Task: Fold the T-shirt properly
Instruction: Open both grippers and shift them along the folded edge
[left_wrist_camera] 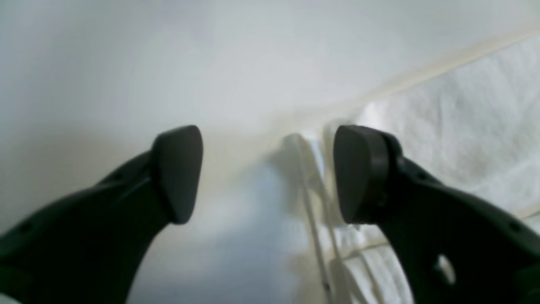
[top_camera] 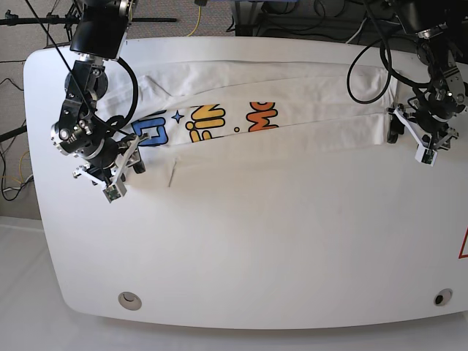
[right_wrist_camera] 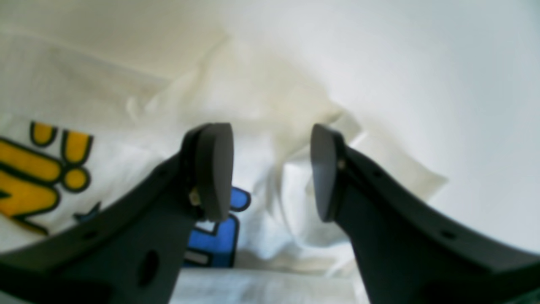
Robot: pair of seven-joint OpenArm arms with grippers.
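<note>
Across the far half of the worktop (top_camera: 241, 241) the T-shirt (top_camera: 292, 128) lies as a long band, sides folded in; crosswise folds remain. Left claw (left_wrist_camera: 268, 173) and right claw (right_wrist_camera: 272, 171) hang released at its ends, grasping nothing.

The T-shirt (top_camera: 256, 110) under me is soft white cloth, finely woven and matt, its printed lettering flat and smooth. My fingers (left_wrist_camera: 177, 173) look like dark matt plastic. The tabletop (top_camera: 256, 234) is smooth, white, faintly glossy.
</note>
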